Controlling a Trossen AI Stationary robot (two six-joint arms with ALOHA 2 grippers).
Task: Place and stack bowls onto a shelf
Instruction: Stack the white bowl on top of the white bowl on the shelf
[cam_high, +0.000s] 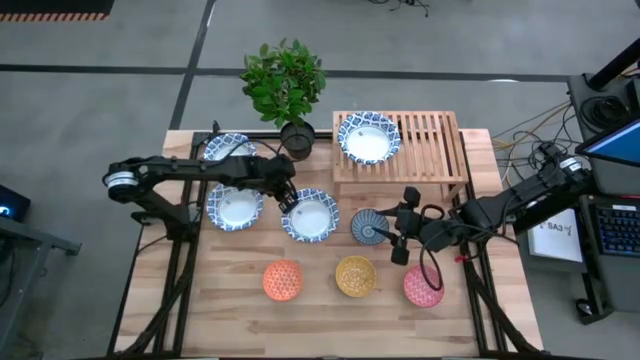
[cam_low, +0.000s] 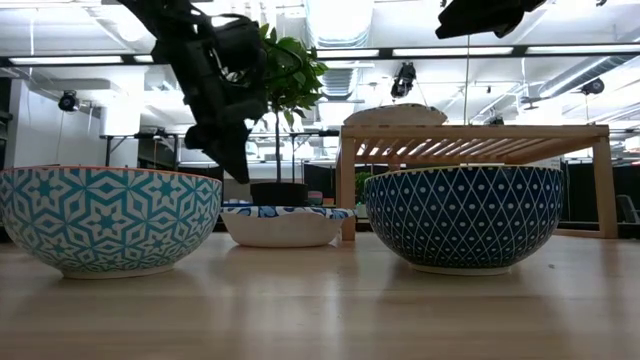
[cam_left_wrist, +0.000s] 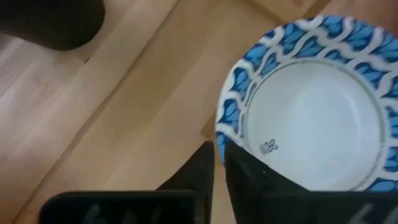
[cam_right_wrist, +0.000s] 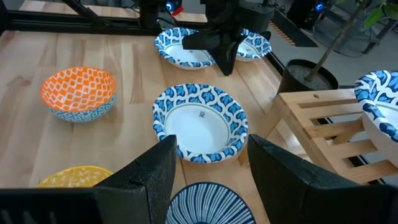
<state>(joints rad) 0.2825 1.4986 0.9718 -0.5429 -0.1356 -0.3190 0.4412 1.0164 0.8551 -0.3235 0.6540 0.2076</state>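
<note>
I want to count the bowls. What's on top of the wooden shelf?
One blue-and-white bowl sits on the shelf, at its end nearest the plant. The other slats look bare. Under the shelf, the slats cover only a small part of the table.

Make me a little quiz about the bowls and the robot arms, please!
1. How many bowls sit on the shelf?
2. True or false: the right gripper holds the pink-red bowl.
3. Which thing is the left gripper nearest: A the plant, B the middle blue-and-white bowl, C the yellow bowl?

Key: 1. One, a blue-and-white bowl. 2. False; it is open over the small dark blue bowl. 3. B.
</note>
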